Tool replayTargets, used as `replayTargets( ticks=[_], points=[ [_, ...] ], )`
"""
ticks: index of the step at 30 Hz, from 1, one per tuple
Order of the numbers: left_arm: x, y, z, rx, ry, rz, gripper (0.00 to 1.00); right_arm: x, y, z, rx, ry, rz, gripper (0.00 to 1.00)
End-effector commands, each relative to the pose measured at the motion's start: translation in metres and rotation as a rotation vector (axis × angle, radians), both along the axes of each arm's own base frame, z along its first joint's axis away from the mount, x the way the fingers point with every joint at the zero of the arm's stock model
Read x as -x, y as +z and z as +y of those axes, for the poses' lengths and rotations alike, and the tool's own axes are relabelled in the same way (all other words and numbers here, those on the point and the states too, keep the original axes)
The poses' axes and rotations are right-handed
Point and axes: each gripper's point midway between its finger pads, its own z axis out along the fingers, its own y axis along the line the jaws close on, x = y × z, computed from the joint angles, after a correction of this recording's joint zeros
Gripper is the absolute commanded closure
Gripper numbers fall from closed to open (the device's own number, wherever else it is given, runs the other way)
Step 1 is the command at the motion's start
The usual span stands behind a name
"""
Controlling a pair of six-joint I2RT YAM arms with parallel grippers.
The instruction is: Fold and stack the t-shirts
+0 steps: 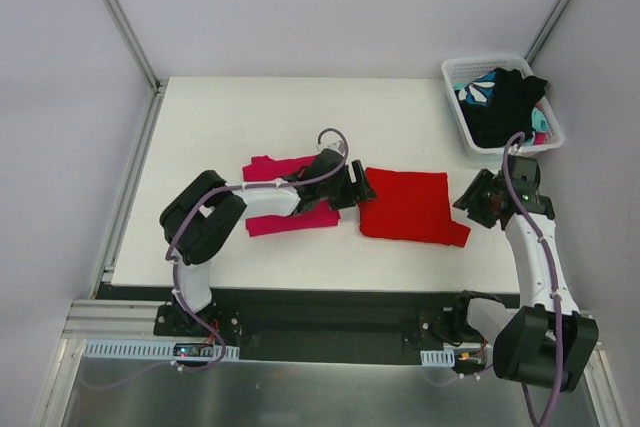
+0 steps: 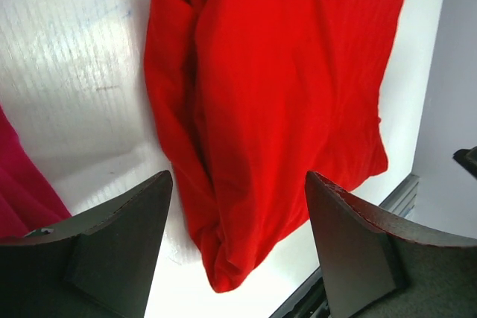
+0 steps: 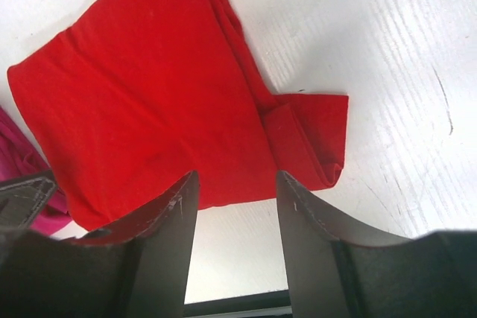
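The folded red t-shirt (image 1: 410,207) lies flat on the white table, right of centre; it also shows in the left wrist view (image 2: 283,94) and the right wrist view (image 3: 156,102). The folded magenta-pink t-shirt (image 1: 280,197) lies to its left, partly under my left arm. My left gripper (image 1: 358,187) is open and empty, just left of the red shirt's edge (image 2: 238,184). My right gripper (image 1: 472,202) is open and empty, just right of the red shirt's near right corner (image 3: 235,184). Black and teal-and-white garments (image 1: 505,102) lie in the basket.
A white plastic basket (image 1: 455,77) stands at the table's far right corner. The table's near edge (image 1: 320,290) runs just in front of both shirts, with the black base rail below it. Grey walls close in the left and right sides.
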Motion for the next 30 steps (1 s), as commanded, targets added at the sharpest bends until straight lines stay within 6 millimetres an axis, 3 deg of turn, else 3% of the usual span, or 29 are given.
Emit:
replayTargets(
  ticks=[1, 10, 17, 24, 25, 30],
  points=[
    [0.0, -0.002, -0.005, -0.026, 0.01, 0.01, 0.28, 0.0, 0.007, -0.012, 0.008, -0.065, -0.024, 0.5],
    [0.009, -0.016, -0.013, -0.055, -0.003, 0.033, 0.27, 0.003, -0.004, -0.032, -0.027, -0.164, -0.008, 0.47],
    [0.008, -0.022, -0.029, -0.007, -0.002, 0.011, 0.29, -0.004, -0.001, -0.032, -0.098, -0.181, -0.045, 0.47],
    [0.009, -0.034, -0.031, -0.001, 0.012, 0.042, 0.49, -0.013, -0.014, -0.034, -0.174, -0.198, -0.068, 0.47],
    [0.01, -0.037, -0.03, -0.005, 0.013, 0.046, 0.54, -0.015, -0.018, -0.031, -0.207, -0.194, -0.072, 0.47],
    [0.009, -0.04, -0.031, -0.001, 0.021, 0.048, 0.6, -0.036, -0.018, -0.009, -0.428, -0.145, -0.158, 0.47]
  ],
)
